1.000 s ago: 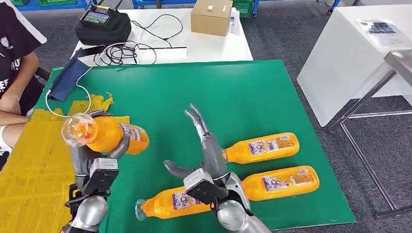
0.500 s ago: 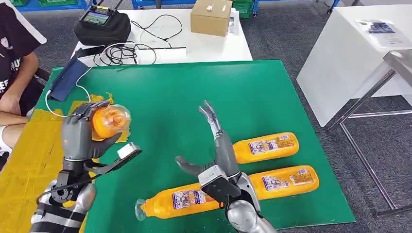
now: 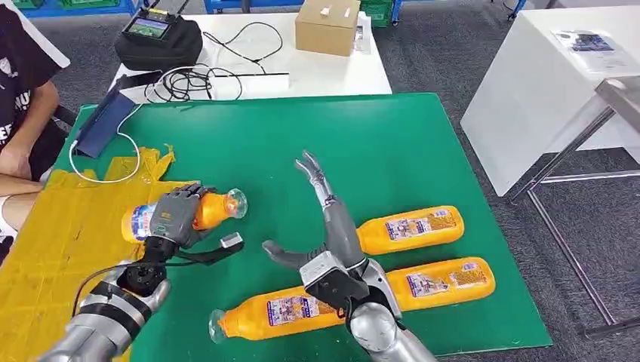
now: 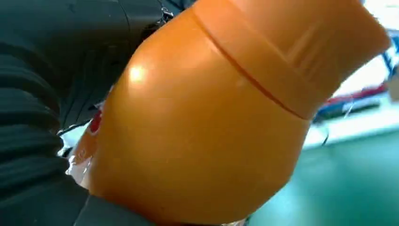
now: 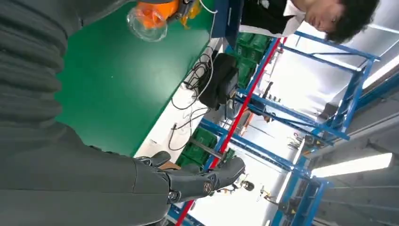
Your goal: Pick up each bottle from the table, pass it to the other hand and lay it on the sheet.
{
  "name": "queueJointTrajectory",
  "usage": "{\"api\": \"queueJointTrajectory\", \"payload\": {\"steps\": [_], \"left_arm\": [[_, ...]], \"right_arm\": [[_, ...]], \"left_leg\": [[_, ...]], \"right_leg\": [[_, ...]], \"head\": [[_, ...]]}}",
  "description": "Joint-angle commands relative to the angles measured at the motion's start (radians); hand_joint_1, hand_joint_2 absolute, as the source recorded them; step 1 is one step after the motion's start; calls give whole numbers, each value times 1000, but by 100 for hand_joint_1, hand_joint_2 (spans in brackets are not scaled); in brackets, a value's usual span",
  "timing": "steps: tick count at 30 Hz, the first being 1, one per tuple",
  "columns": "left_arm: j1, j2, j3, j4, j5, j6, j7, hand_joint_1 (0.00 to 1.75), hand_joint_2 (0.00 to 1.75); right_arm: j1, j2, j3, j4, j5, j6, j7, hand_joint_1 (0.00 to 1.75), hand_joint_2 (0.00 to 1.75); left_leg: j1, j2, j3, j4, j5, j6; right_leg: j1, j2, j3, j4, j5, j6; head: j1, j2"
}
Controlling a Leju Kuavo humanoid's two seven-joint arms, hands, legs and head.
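Observation:
My left hand (image 3: pixel 175 217) grips an orange bottle (image 3: pixel 207 210) around its middle. The bottle lies level, clear cap toward the right, low over the edge of the yellow sheet (image 3: pixel 53 245). In the left wrist view the orange bottle (image 4: pixel 202 122) sits tight against my left hand (image 4: pixel 37 99). My right hand (image 3: pixel 332 235) hovers open, fingers stretched forward, holding nothing. Three more orange bottles lie on the green mat (image 3: pixel 302 128): one (image 3: pixel 411 228) beside the right hand, one (image 3: pixel 438 283) nearer, one (image 3: pixel 275 311) at the front edge. The right wrist view shows my right hand (image 5: pixel 70 155) and the held bottle's cap (image 5: pixel 148 21).
A person (image 3: pixel 19 90) sits at the left by the sheet. Behind the mat a white table carries a black bag (image 3: pixel 158 38), a cardboard box (image 3: pixel 328 26) and cables (image 3: pixel 196 79). A blue pouch (image 3: pixel 106 121) lies at the mat's far left corner. Another white table (image 3: pixel 551 83) stands right.
My left hand has swung the bottle from cap-toward-camera to lying level and lowered it toward the sheet's edge. The right hand stays open, shifted only slightly.

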Motion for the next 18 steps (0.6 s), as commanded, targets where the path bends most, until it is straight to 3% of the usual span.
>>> {"api": "queueJointTrajectory", "payload": {"steps": [1,5,8,13,18], "left_arm": [[-111,6,11,255,-3,-43,17,175,175],[-134,18,-49,291,-14,-47,107,175,175],[-134,17,-38,297,-12,-51,108,175,175],[-136,15,-29,306,-14,-76,107,175,175],[-136,19,-38,332,3,-113,119,175,175]], "right_arm": [[-39,-18,27,80,2,9,4,0,175],[-45,-14,31,96,6,11,6,0,175],[-46,-12,32,104,7,12,7,0,175],[-47,-13,34,110,12,15,11,0,175],[-58,-11,39,137,27,24,19,0,175]], "left_leg": [[0,3,4,-1,-1,1],[1,10,7,-2,-1,1],[1,14,9,-3,-1,0],[4,3,5,-1,1,-1],[3,3,5,-2,1,-1]], "right_leg": [[1,0,3,-1,0,-2],[2,4,3,-1,2,-6],[4,6,3,-1,3,-7],[5,-2,3,0,1,-5],[4,-2,4,0,1,-6]], "head": [[0,0],[0,0],[0,0],[0,0],[0,0]]}}
